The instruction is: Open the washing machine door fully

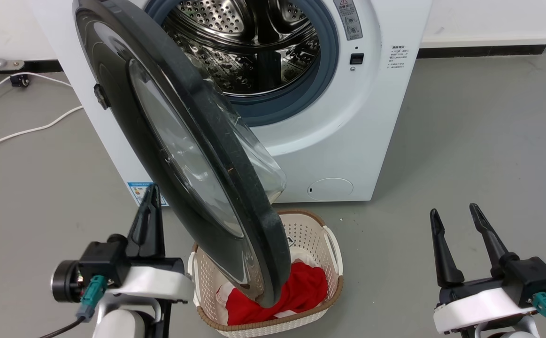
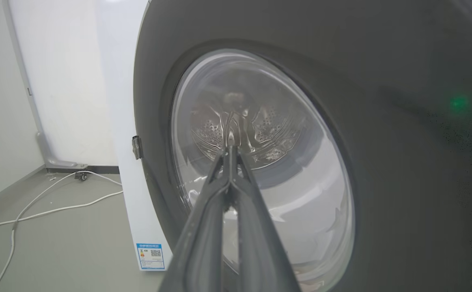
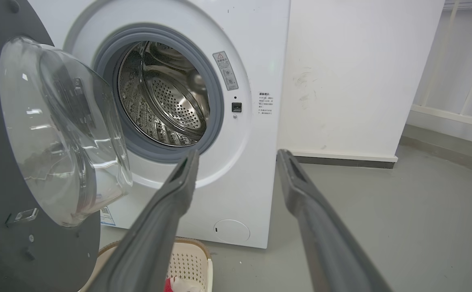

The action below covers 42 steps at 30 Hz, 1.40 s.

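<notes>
The washing machine door, a round black disc with a bulging glass bowl, stands swung out roughly halfway from the white washing machine, hinged on its left. The steel drum lies exposed. My left gripper is shut and empty, its tip just left of the door's outer face; in the left wrist view it points at the door's glass. My right gripper hangs open at the lower right, well clear of the machine, fingers spread toward the machine front.
A cream laundry basket holding red cloth sits on the grey floor under the door's free edge. White cables trail across the floor at the left. A white wall and skirting run behind.
</notes>
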{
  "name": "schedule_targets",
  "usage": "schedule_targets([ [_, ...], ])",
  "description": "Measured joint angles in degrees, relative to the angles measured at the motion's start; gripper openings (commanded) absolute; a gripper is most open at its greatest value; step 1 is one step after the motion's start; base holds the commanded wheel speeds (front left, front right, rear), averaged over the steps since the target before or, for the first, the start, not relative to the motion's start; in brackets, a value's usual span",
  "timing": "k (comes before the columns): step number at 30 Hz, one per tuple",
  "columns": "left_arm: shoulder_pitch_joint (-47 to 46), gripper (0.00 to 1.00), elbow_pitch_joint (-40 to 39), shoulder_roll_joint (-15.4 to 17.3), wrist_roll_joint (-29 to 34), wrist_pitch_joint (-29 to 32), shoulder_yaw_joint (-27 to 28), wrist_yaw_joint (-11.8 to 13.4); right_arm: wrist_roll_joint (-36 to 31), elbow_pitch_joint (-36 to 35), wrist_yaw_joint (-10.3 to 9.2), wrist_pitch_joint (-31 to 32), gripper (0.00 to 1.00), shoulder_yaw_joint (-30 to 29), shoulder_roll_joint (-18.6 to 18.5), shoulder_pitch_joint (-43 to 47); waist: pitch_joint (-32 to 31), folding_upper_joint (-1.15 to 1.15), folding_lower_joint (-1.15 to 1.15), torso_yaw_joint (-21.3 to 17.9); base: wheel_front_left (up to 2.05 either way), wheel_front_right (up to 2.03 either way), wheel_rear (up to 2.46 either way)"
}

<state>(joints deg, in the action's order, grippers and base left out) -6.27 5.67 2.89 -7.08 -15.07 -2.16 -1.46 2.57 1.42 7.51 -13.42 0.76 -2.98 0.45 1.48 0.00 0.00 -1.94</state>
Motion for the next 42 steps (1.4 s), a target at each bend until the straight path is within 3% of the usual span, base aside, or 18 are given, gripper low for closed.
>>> schedule_targets([
  [25,-9.45,0.0,-30.74,0.03,3.56,-0.01,0.81,-0.68,1.02,0.26,0.0,0.62,1.0,-0.34,0.01,0.0,0.14,0.0,0.0,0.54,0.0,0.0,0.0],
  [34,-11.55,0.0,-37.27,0.02,2.19,-0.02,-6.48,-2.1,1.29,0.27,0.0,0.86,1.0,-0.42,0.01,0.0,0.26,0.0,0.0,0.46,0.0,0.0,0.0],
  [42,-6.68,0.0,-33.49,0.04,0.05,1.15,-18.41,-4.13,1.47,0.46,0.0,0.91,1.0,-0.2,0.02,0.13,-0.35,0.0,0.0,0.32,0.0,0.0,0.0],
])
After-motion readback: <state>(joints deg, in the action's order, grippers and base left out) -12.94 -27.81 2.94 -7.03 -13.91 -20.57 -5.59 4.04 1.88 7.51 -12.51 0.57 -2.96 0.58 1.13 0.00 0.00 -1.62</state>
